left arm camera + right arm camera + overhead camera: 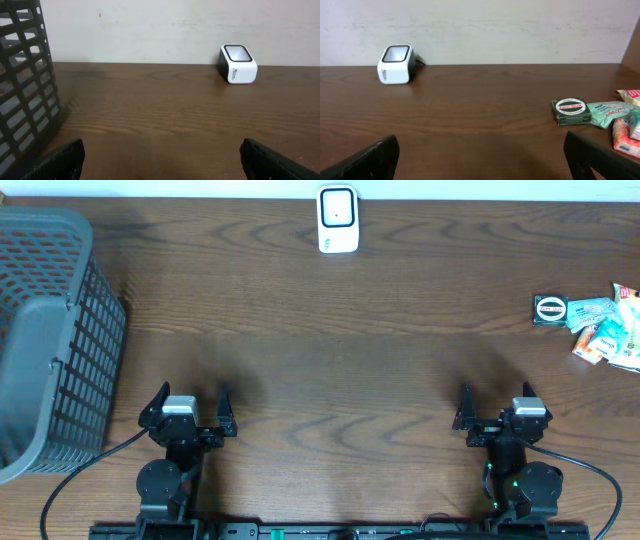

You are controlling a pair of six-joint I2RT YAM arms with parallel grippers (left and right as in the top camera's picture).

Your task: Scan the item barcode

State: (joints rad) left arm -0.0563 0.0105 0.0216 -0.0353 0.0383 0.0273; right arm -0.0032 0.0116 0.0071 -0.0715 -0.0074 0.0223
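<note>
A white barcode scanner [338, 220] with a dark window stands at the back centre of the wooden table; the wrist views show the scanner [238, 64] [396, 64] too. A pile of small packaged items [608, 330] lies at the far right, with a dark green box [550, 309] [572, 111] nearest the middle. My left gripper [191, 402] [161, 159] rests open near the front left, nothing between its fingers. Near the front right, my right gripper [496, 402] [482, 159] is open and empty as well. Both are far from the items and the scanner.
A grey slatted plastic basket [45, 340] [25, 85] stands at the table's left edge, close to my left arm. Black cables [600, 480] trail from the arm bases at the front. A pale wall runs behind the table.
</note>
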